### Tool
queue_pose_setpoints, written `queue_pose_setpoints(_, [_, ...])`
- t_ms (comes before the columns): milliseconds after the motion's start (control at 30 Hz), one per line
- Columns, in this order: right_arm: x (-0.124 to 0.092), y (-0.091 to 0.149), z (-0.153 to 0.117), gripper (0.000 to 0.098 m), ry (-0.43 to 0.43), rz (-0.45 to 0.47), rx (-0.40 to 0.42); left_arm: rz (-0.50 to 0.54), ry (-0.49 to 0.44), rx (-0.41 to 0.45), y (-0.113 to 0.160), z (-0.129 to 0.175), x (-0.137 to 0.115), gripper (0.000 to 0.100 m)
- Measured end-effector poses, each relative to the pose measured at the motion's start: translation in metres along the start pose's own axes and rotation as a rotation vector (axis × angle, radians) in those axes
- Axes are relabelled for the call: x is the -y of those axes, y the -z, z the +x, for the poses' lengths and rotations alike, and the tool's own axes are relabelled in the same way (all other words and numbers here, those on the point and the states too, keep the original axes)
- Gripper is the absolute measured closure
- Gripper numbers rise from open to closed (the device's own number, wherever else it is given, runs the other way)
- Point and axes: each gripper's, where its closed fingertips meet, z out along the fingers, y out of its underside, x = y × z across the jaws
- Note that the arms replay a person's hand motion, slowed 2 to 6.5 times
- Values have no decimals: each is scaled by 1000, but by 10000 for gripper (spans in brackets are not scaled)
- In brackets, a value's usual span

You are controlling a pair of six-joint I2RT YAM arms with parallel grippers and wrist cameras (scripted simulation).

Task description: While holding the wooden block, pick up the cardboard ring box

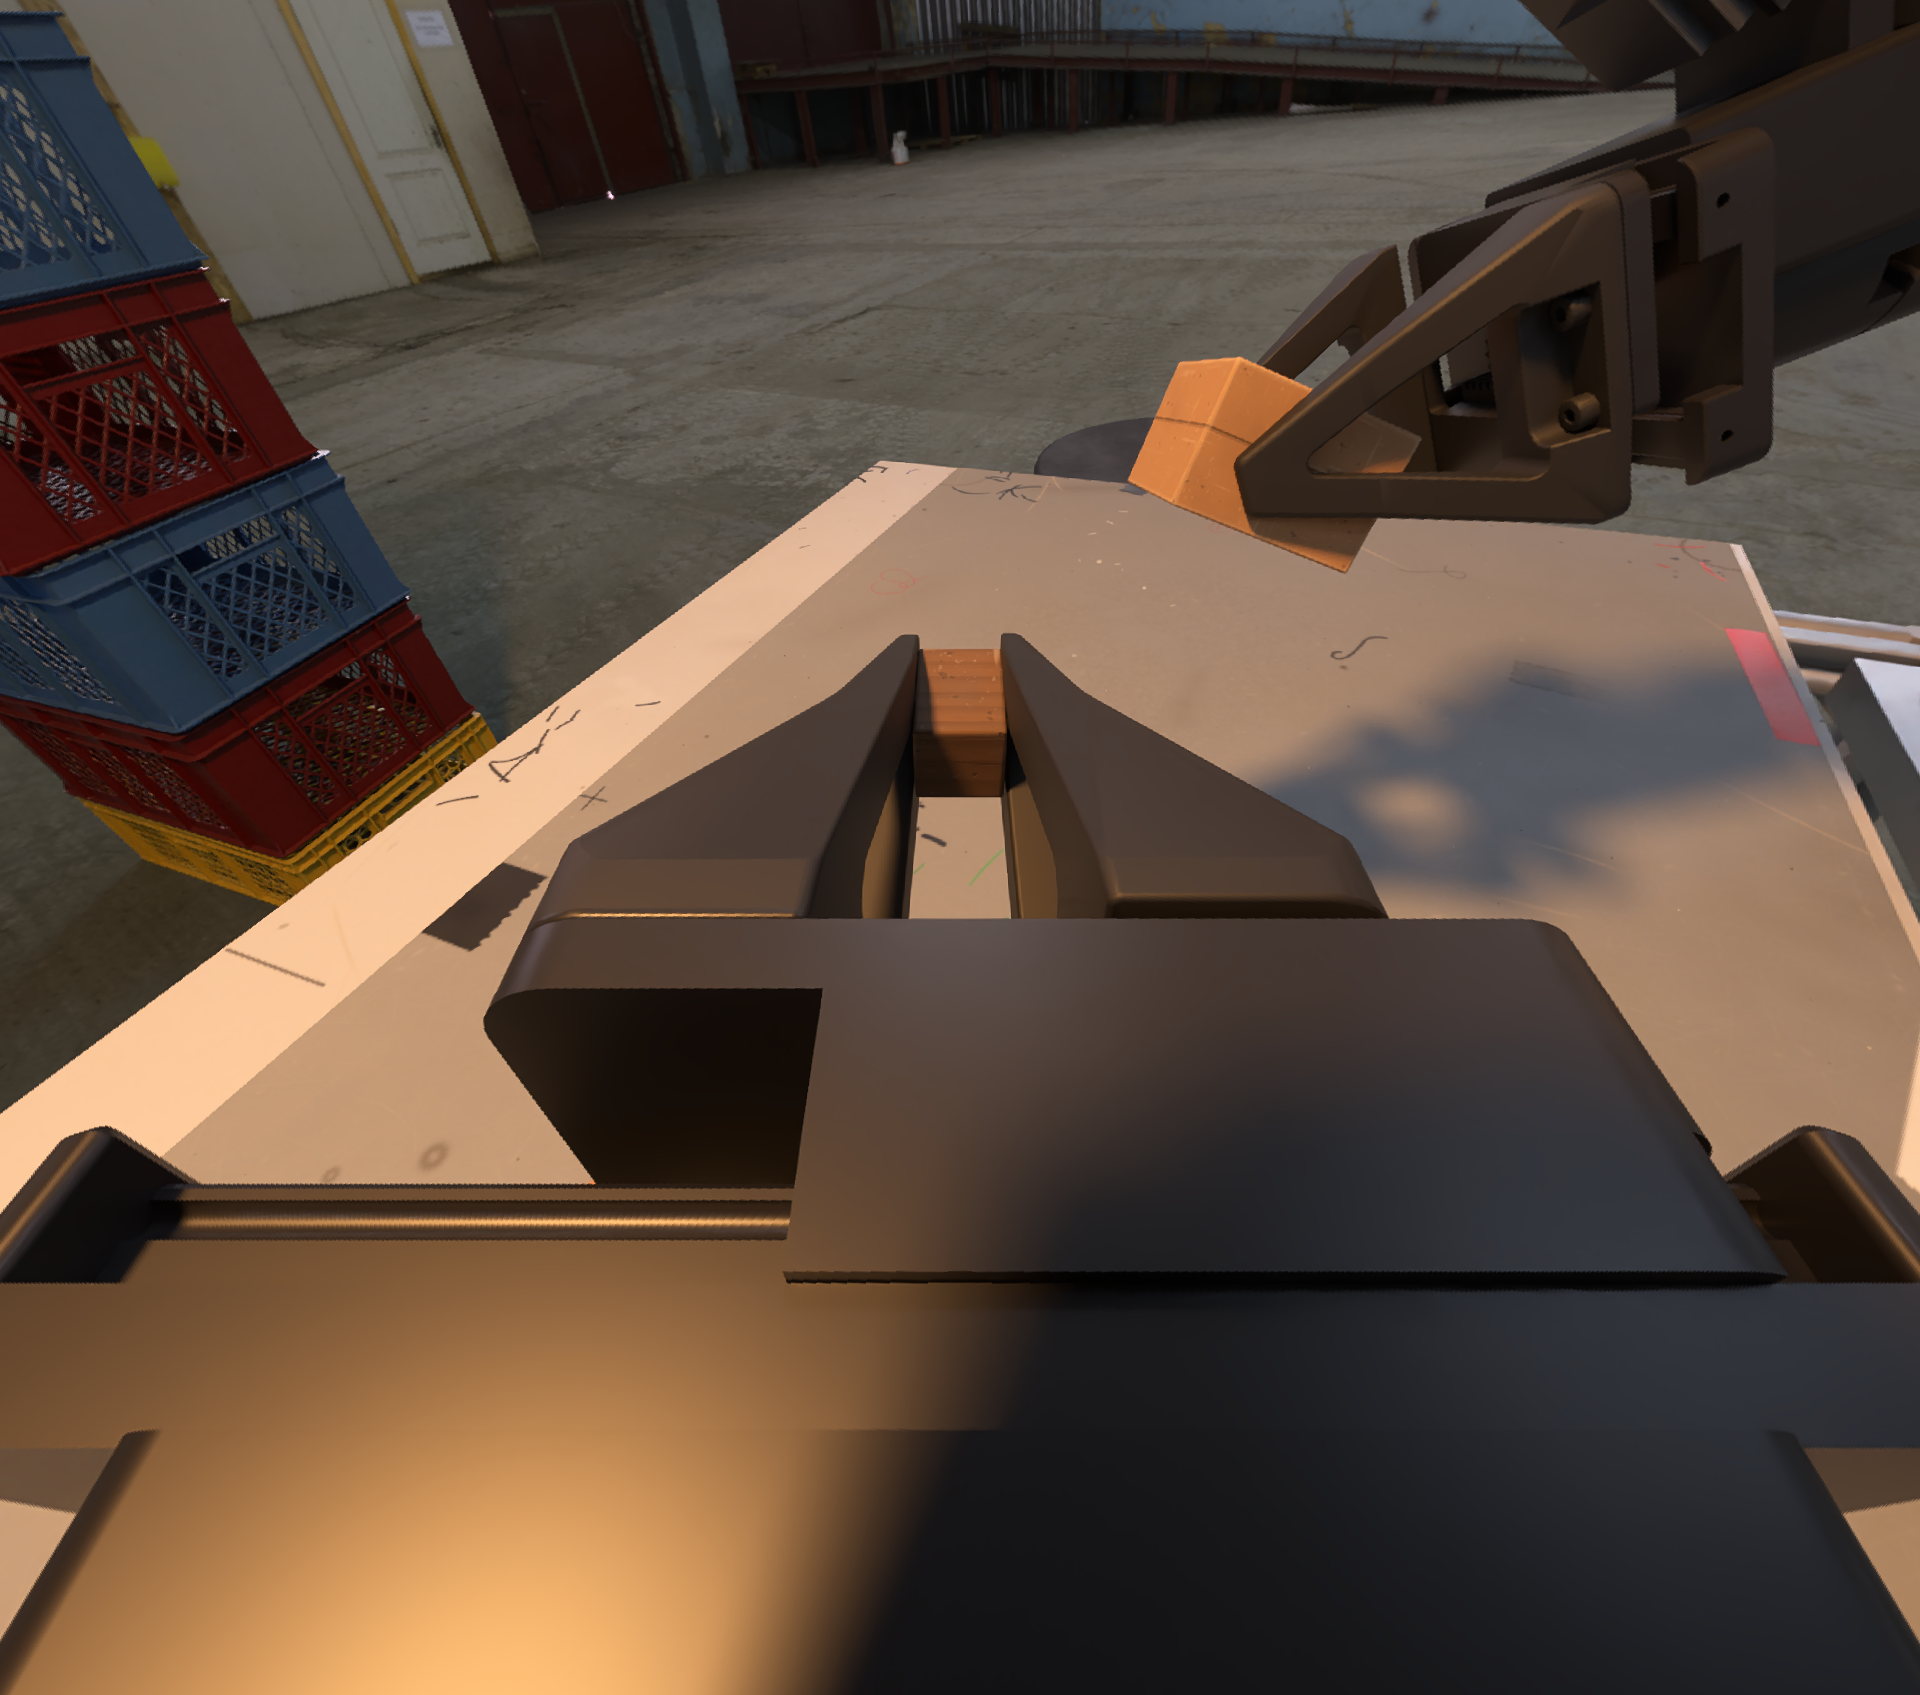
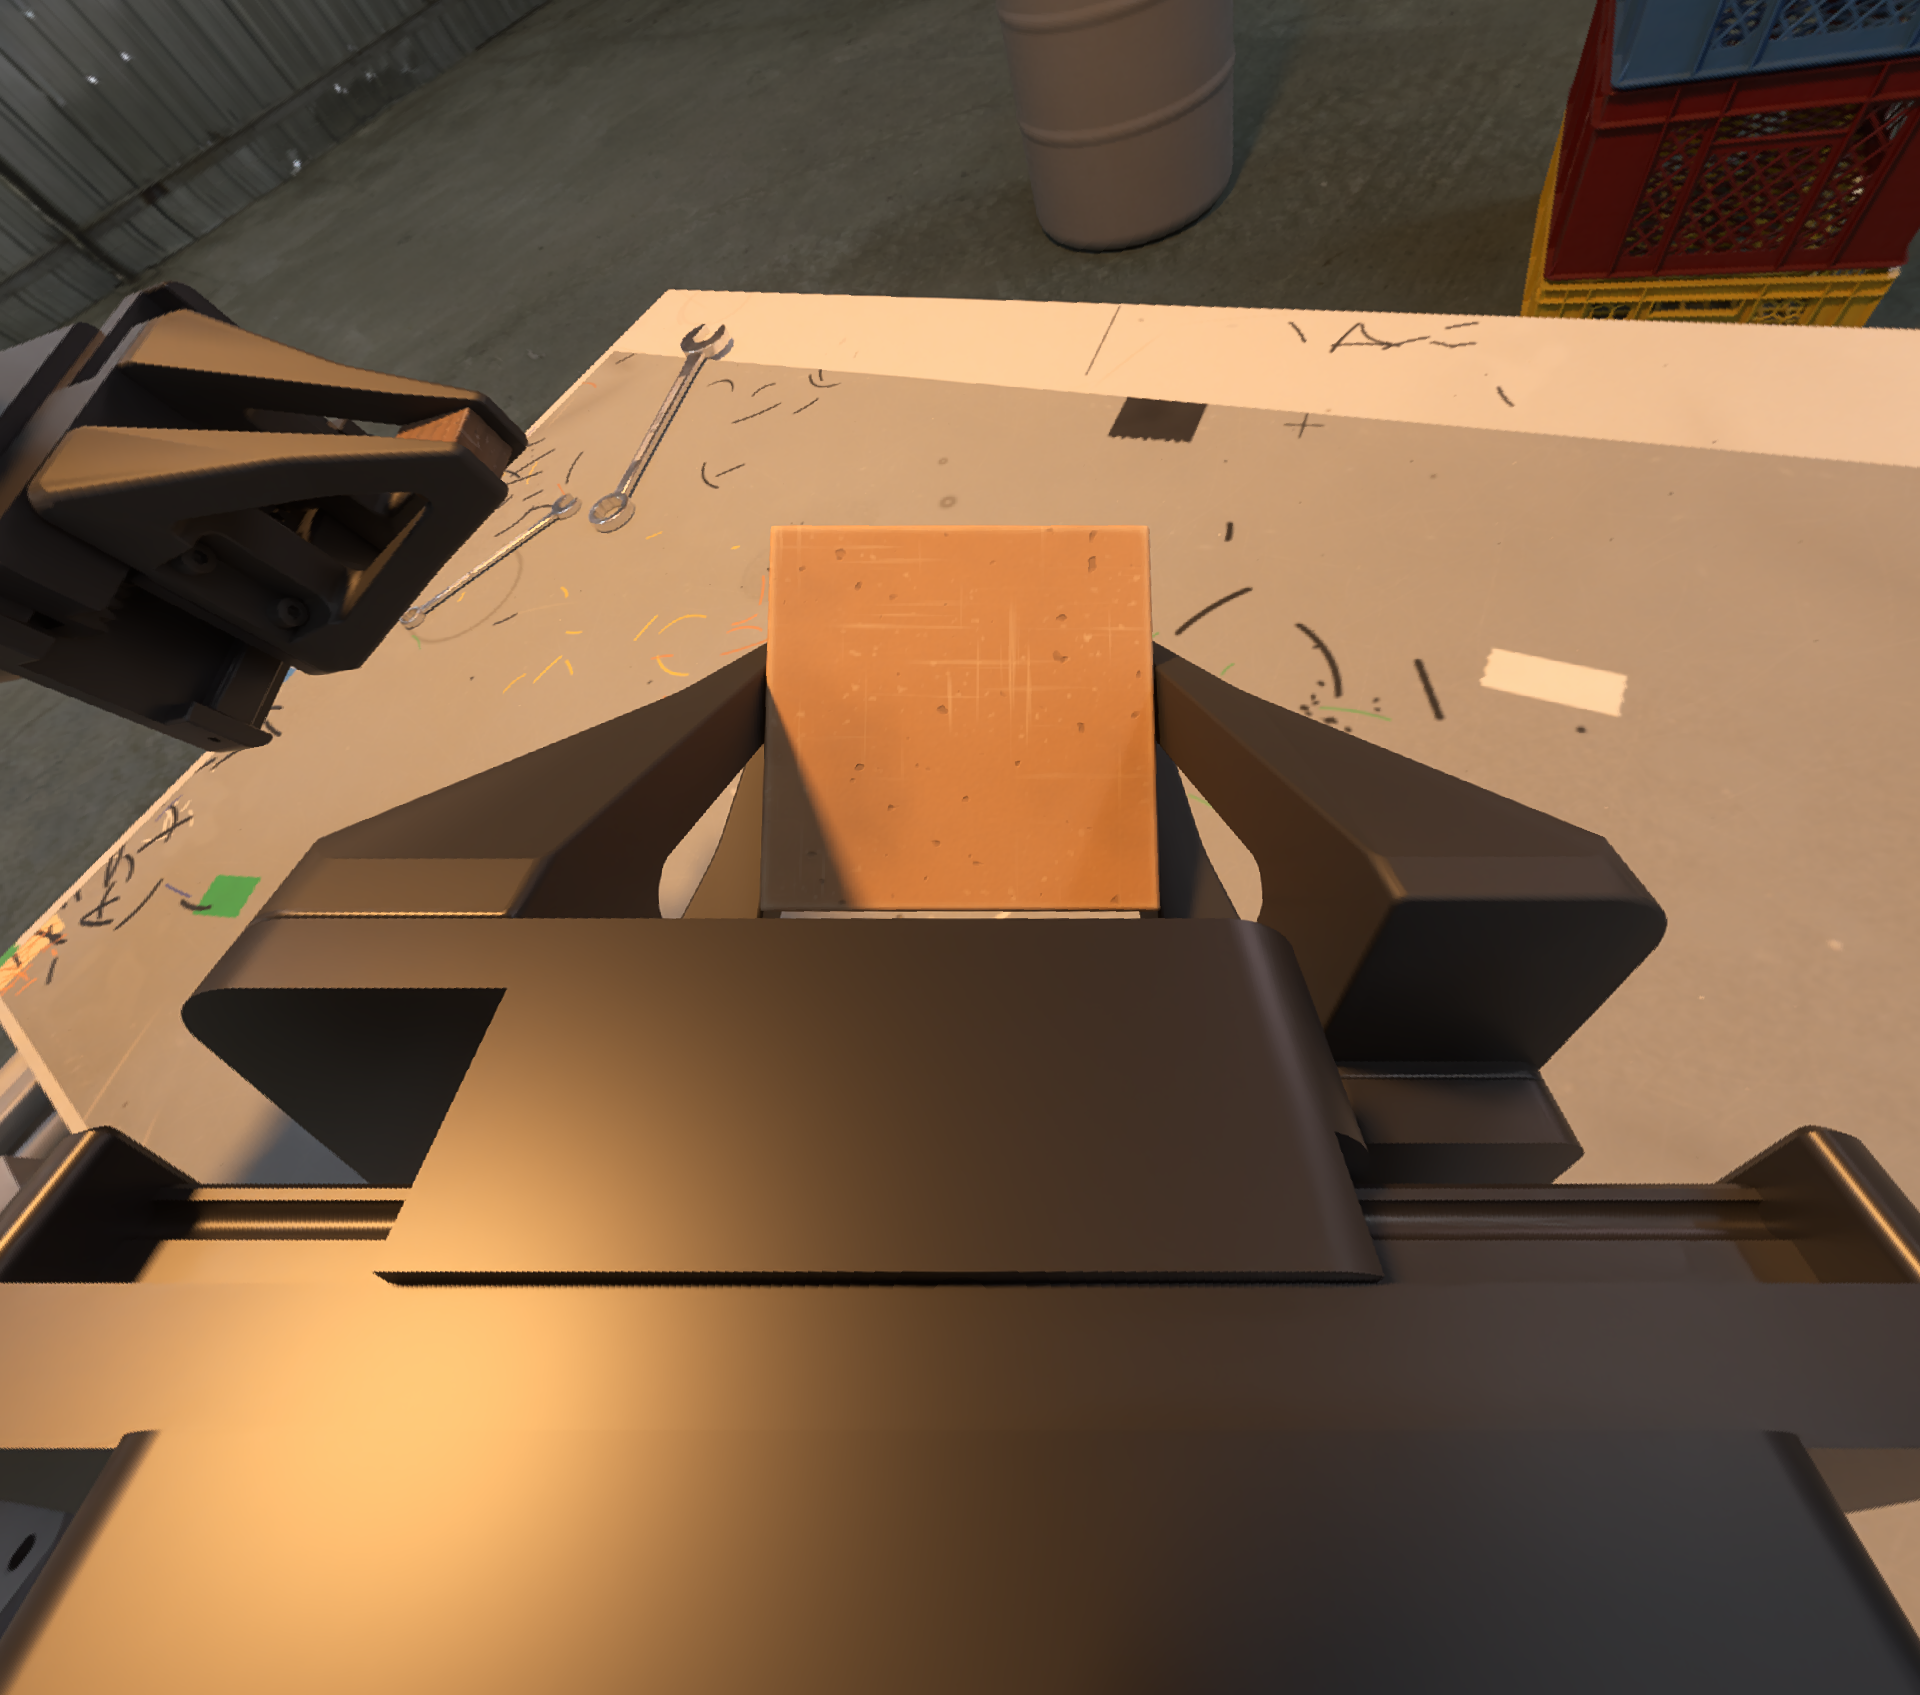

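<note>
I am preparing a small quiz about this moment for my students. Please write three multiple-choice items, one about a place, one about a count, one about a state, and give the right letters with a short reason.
1. Where is the wooden block?
A. Between the fingers of the left pincer
B. Flat on the table
C. On the drum

2. How many wrenches lie on the table?
A. None
B. Two
C. Four

3. What is the state of the cardboard ring box?
A. Resting on the table, untouched
B. Lying on the floor
C. Gripped by the right pincer, off the table

Answers:
1 A: the left wrist view shows the block clamped between the two fingers.
2 B: the right wrist view shows a longer and a shorter wrench near the far left corner.
3 C: both fingers press its sides, and the left wrist view shows it above the tabletop.
</note>
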Motion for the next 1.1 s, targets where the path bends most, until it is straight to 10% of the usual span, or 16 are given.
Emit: queue_pose_setpoints(1100, [35,11,29,478,97,65,2,86,-51,29,-48,-4,63,875])
